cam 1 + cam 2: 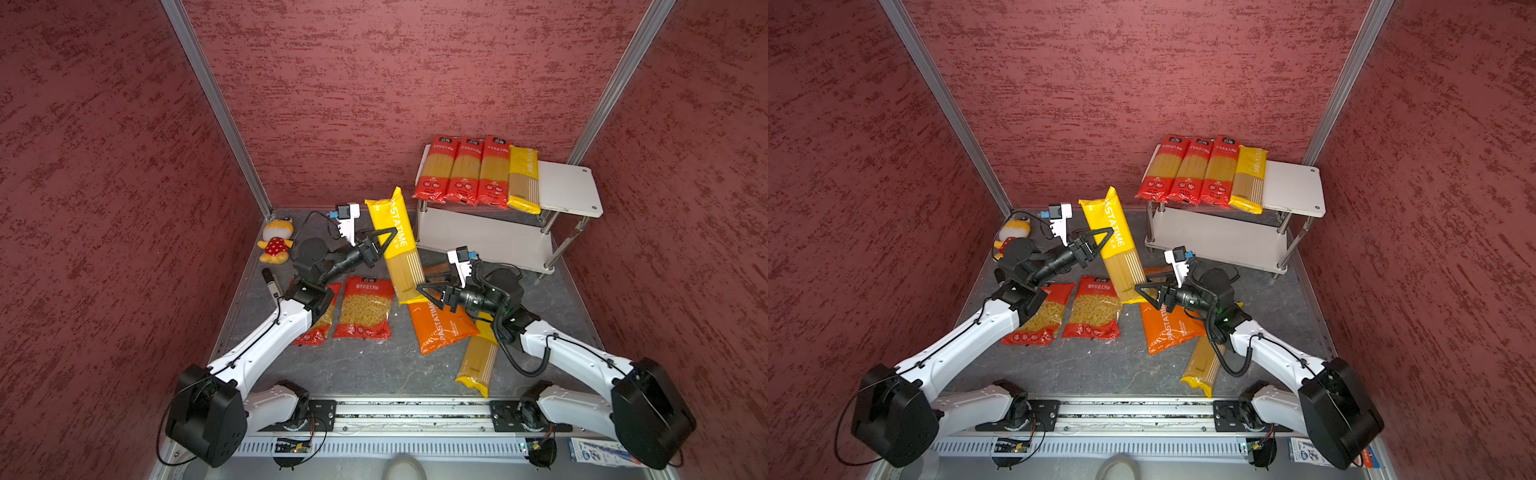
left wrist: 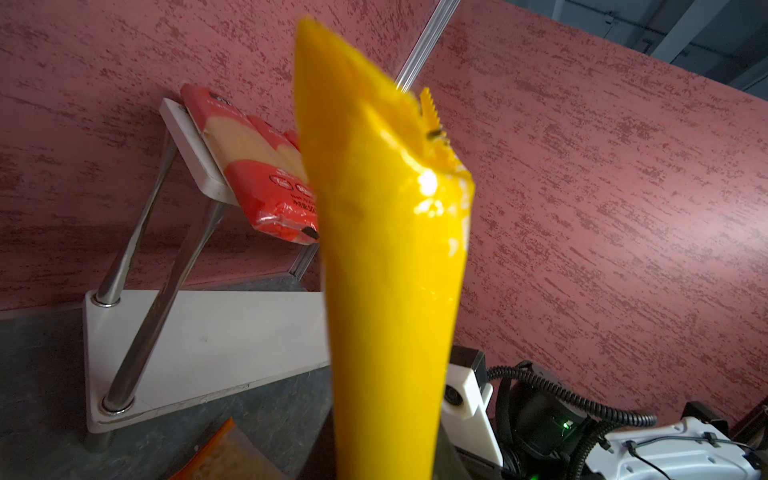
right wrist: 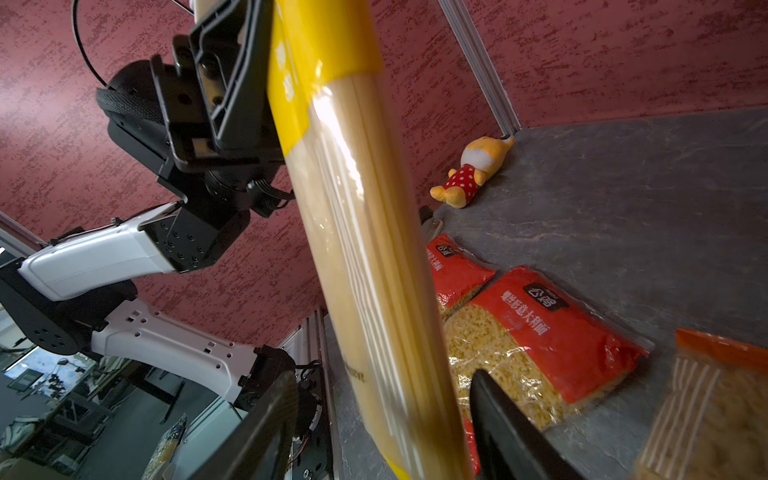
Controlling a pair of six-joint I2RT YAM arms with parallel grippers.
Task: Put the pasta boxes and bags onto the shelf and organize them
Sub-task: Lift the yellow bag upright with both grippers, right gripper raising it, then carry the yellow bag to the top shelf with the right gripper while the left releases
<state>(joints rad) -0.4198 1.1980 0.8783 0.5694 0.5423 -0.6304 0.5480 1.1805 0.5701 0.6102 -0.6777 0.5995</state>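
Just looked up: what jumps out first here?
A yellow PASTATIME spaghetti bag is held up tilted at centre, the left gripper clamped at its mid-length, the right gripper open around its lower end. Back right, the shelf holds three red spaghetti bags and one yellow bag on its top tier.

**Legible text.** "PASTATIME" runs in white capitals along the long yellow plastic spaghetti bag point(image 1: 405, 241) at centre in both top views. The same word stands on the wide orange plastic bag point(image 1: 444, 332), at its five o'clock. It also stands on the second yellow spaghetti bag point(image 1: 1250, 176), on the white two-tier shelf point(image 1: 1293, 187) at two o'clock. White Chinese characters under a dark badge mark the short red plastic bag of curly pasta point(image 3: 548, 328) and the three long red plastic spaghetti bags point(image 1: 467, 170).
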